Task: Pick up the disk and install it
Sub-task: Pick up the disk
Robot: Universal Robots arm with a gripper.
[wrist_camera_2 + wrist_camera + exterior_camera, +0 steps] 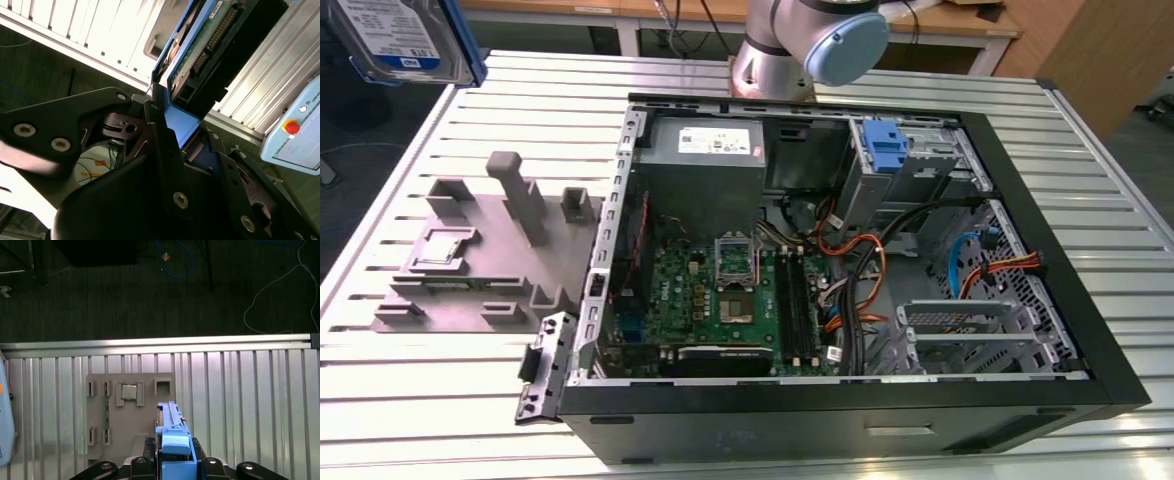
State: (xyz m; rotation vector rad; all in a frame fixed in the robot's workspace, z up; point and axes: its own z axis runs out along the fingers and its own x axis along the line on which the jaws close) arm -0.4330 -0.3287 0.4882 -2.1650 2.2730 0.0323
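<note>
Exterior view, L to R w/ the open computer case [854,425] as marker: the disk [403,40] is hanging high, well off the case's left side in that view. Its white-and-blue label is facing the camera, print not read out. The grey fixture [474,255] is lying on the slatted surface [440,400], just beside the case's left wall. Inside the case, the power supply [707,150] is showing a white sticker. The drive bay [914,160] w/ its blue bracket [887,150] is sitting toward the case's far-right corner, well apart from the disk. In the second wrist view the end effector [181,131] is clamping the disk's blue carrier. The disk's long axis is running straight out from the fingers [160,147], circuit side showing.
</note>
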